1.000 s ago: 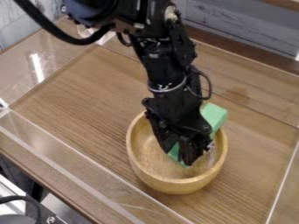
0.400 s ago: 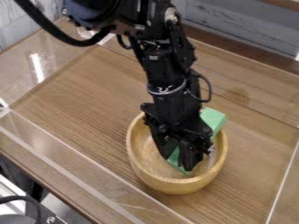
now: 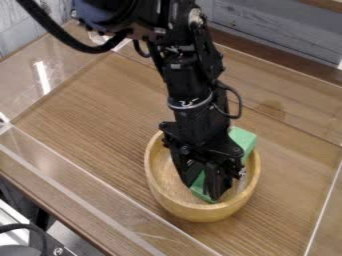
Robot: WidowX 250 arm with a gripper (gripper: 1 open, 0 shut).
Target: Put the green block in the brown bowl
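Note:
The brown bowl (image 3: 171, 190) is a large light wooden bowl near the table's front edge. My gripper (image 3: 214, 190) reaches straight down into it, fingertips close to the bowl's floor on its right side. The green block (image 3: 245, 141) is a bright green bar held at a slant between the fingers. Its upper end shows behind the gripper above the bowl's right rim. Its lower end shows between the fingers inside the bowl. The gripper is shut on the block. Whether the block touches the bowl's floor is hidden by the fingers.
The bowl sits on a wood-grain table (image 3: 94, 110) inside low clear plastic walls (image 3: 80, 185). The black arm (image 3: 187, 70) rises up and to the back left, with cables at the top.
The gripper with the green block has sunk a little lower inside the bowl. Its grip has not changed.

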